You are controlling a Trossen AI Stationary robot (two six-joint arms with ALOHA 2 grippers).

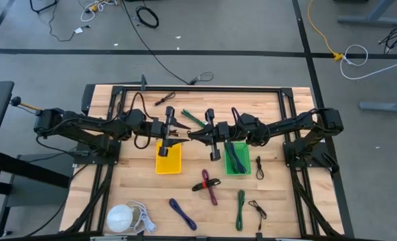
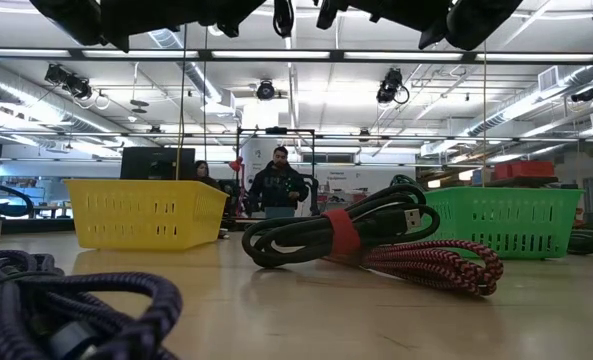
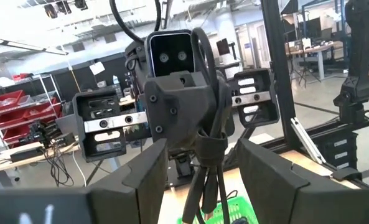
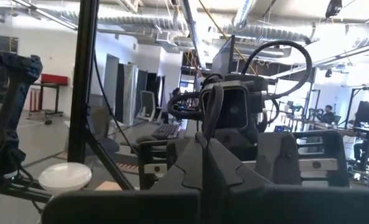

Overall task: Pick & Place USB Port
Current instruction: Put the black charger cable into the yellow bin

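High over the middle of the table my two grippers face each other, tip to tip. A dark USB cable bundle (image 3: 206, 163), tied with a dark strap, hangs between them. My right gripper (image 4: 204, 163) is shut on it. My left gripper (image 3: 206, 186) is open, one finger on either side of the bundle and apart from it. In the high view, the left gripper (image 1: 179, 132) hangs over the yellow basket (image 1: 169, 161). The right gripper (image 1: 202, 132) hangs left of the green basket (image 1: 237, 159), which holds dark cables. My right gripper pinches the cable bundle between its two shut fingers, near the strapped middle (image 3: 209, 147). The fingers come level from the table's right. One end of the bundle (image 4: 212, 115) stands up above the fingers, and the other hangs below them, clear of the table.
Several loose cables lie on the near half of the table: a black one with a red strap (image 2: 341, 235), a red braided one (image 2: 431, 265), a purple one (image 1: 182, 213) and a green one (image 1: 240, 207). A white round thing (image 1: 121, 217) sits near left. More cables (image 1: 165, 99) lie at the far edge.
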